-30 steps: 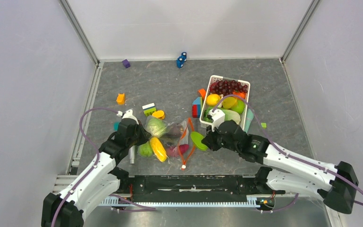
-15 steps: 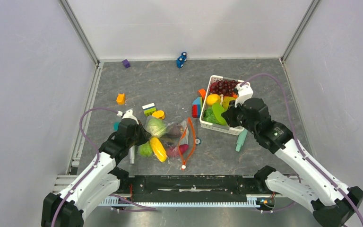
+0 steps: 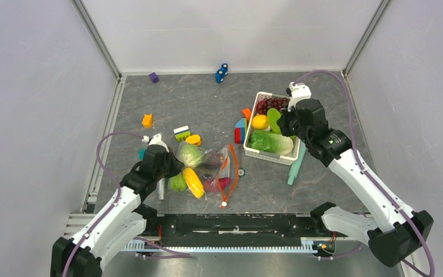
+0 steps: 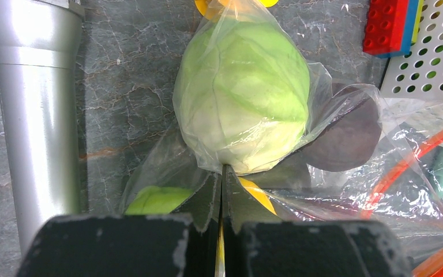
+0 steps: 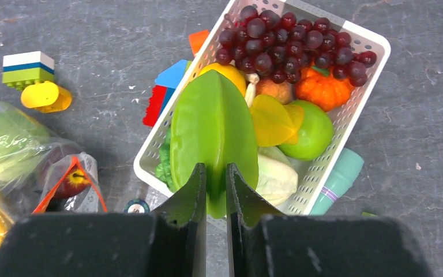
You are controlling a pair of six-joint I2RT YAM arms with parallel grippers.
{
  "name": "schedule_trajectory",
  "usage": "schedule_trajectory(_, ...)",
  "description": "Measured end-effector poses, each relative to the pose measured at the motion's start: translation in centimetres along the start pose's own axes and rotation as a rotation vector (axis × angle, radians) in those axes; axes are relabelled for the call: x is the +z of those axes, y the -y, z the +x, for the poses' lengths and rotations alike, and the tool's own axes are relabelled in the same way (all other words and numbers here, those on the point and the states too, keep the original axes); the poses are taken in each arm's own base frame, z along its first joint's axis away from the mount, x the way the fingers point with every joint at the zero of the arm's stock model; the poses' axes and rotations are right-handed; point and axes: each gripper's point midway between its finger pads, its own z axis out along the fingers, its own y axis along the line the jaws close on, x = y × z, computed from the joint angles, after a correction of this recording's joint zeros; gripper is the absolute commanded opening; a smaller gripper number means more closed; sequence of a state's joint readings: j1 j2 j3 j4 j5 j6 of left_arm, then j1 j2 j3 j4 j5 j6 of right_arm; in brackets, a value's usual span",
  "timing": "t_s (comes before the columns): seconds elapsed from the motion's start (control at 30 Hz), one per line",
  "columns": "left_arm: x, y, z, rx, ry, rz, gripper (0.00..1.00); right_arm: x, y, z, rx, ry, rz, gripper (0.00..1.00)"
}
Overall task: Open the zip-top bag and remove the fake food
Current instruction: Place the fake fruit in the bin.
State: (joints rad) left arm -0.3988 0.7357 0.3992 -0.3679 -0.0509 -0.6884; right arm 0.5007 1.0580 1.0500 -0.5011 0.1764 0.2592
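Zip-top bag [image 4: 162,168] within closed left tool [image 4: 222,176] (wrist view only)

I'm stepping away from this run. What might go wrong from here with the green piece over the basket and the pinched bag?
The right gripper pinches the green ridged plastic star fruit by one thin ridge above the white slatted basket, already heaped; it may slip or roll out on release. The left gripper is shut on a thin fold of the clear zip-top bag beside the pale green cabbage; the film may slip free.
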Motion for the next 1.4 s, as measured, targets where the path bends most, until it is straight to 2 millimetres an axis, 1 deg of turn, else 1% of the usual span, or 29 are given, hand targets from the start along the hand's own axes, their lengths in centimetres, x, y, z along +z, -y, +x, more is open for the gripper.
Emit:
schedule_trajectory(0.17,0.0,0.0,0.0,0.0,0.001,0.001,0.02,1.1,1.6,0.4,0.008,-0.026,0.051,0.0)
schedule_trajectory(0.27,-0.1,0.0,0.0,0.0,0.001,0.001,0.02,1.9,3.1,0.8,0.017,-0.048,0.098,0.0)
schedule_trajectory(0.37,-0.1,0.0,0.0,0.0,0.001,0.001,0.02,2.6,5.3,0.6,0.036,-0.06,0.163,0.0)
schedule_trajectory(0.5,-0.1,0.0,0.0,0.0,0.002,0.002,0.02,3.2,8.2,-0.5,0.05,-0.055,0.252,0.0)
schedule_trajectory(0.57,-0.1,0.0,0.0,0.0,0.002,0.002,0.02,3.4,9.3,-1.0,0.046,-0.053,0.286,0.0)
schedule_trajectory(0.63,-0.2,0.0,0.0,0.0,0.002,0.002,0.02,3.8,10.4,-1.0,0.038,-0.064,0.315,0.0)
schedule_trajectory(0.7,-0.2,-0.1,0.1,0.0,-0.001,0.0,0.02,4.3,11.2,-0.6,0.025,-0.086,0.332,0.0)
schedule_trajectory(0.83,-0.2,-0.1,0.1,0.0,-0.001,0.0,0.02,5.7,12.4,0.9,-0.004,-0.15,0.327,0.0)
schedule_trajectory(0.9,-0.2,-0.1,0.1,0.0,-0.001,0.0,0.02,6.2,12.6,1.3,-0.013,-0.168,0.315,0.0)
schedule_trajectory(1.13,-0.1,-0.1,0.1,0.0,-0.003,-0.002,0.02,7.9,13.4,2.1,-0.02,-0.189,0.255,0.0)
schedule_trajectory(1.4,-0.1,-0.1,0.1,0.0,-0.003,-0.001,0.02,9.7,13.3,4.9,-0.015,-0.231,0.214,0.0)
